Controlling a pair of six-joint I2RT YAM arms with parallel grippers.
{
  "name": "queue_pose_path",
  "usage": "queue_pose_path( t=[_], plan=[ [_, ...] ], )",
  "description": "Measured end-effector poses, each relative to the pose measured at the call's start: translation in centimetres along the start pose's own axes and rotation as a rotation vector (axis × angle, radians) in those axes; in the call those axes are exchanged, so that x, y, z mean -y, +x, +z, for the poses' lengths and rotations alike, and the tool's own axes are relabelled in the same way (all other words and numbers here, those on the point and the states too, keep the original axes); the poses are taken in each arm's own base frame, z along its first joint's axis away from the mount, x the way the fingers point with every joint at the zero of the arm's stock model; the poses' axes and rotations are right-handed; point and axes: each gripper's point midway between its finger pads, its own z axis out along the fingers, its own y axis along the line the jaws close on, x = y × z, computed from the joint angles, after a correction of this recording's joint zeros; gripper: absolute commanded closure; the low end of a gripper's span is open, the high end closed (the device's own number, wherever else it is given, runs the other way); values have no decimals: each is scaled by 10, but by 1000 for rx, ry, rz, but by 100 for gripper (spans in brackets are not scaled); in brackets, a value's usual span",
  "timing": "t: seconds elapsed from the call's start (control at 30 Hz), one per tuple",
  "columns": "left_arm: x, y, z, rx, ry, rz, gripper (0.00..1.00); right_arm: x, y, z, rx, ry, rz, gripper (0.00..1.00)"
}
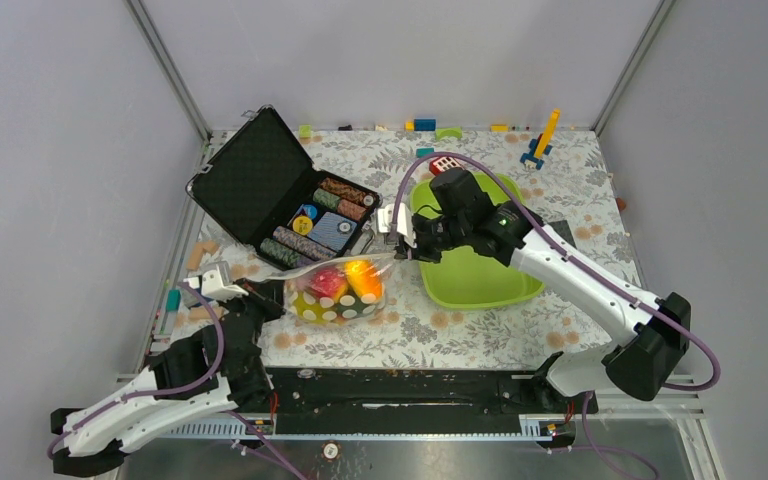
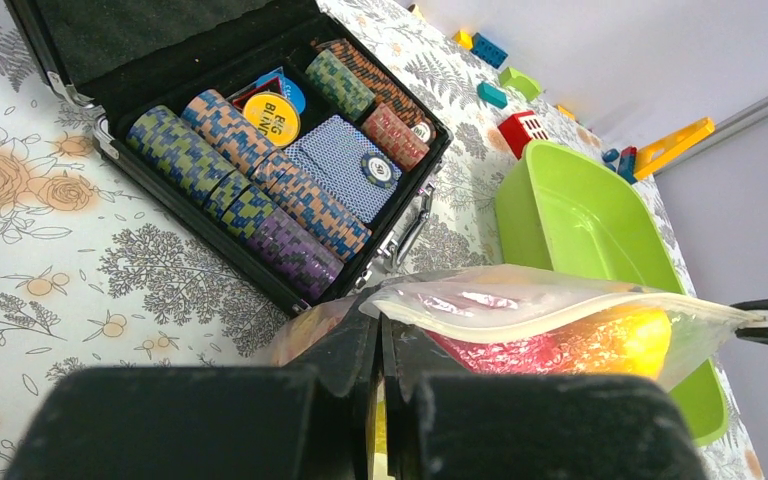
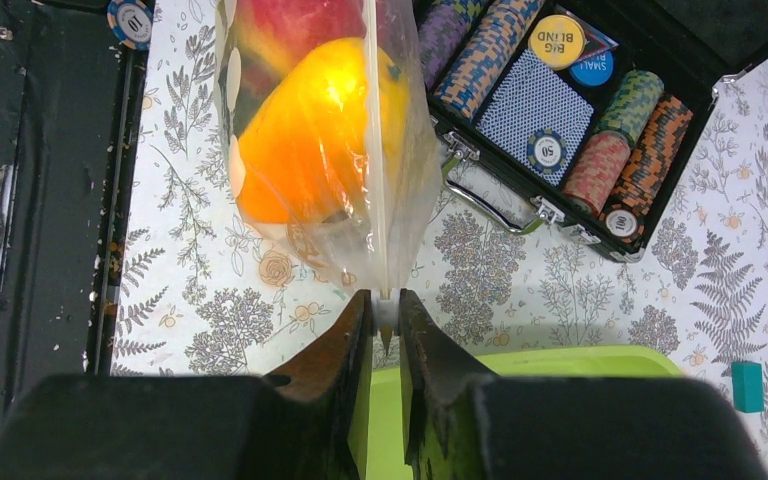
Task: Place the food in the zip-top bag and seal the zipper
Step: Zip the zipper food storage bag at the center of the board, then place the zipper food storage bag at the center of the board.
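Grey walls (image 1: pixel 390 50) enclose a floral-patterned table (image 1: pixel 480 335) — on it the zip-top bag (image 1: pixel 340 290), both ends pinched: left gripper (image 1: pixel 276 297) at its left, right gripper (image 1: pixel 400 248) clamping the zipper (image 3: pixel 372 150).

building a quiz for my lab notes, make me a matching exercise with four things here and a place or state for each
1 zip-top bag
2 tray
3 poker case
4 right gripper

a lid open, chips inside
b shut on one end of the bag
c holds food, pinched at both ends
d lime green, right of the bag

Pairs: 1-c, 2-d, 3-a, 4-b
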Motion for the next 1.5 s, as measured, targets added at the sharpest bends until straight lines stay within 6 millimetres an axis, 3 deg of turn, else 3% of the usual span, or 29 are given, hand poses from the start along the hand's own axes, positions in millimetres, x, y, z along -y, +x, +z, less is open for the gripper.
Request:
queue_pose_path(
  t=[0.27,0.63,0.87,1.07,1.3,1.5],
  plan=[
    [-5,-2,-3,-7,-29,-64,100,-3,-3,-4,29,-11,1,100],
    [8,-6,-4,-20,23,-20,100,-24,-20,-19,124,-65,48,100],
    [20,6,0,-85,40,105,100,-31,-28,-27,205,-34,233,100],
    [35,-2,-7,-136,74,115,100,-29,-21,-24,182,36,563,100],
    [53,-8,-27,-239,162,55,100,-65,-20,-30,233,-43,840,100],
    [58,10,-45,-365,245,39,100,-92,-44,-55,326,-146,890,100]
  ],
)
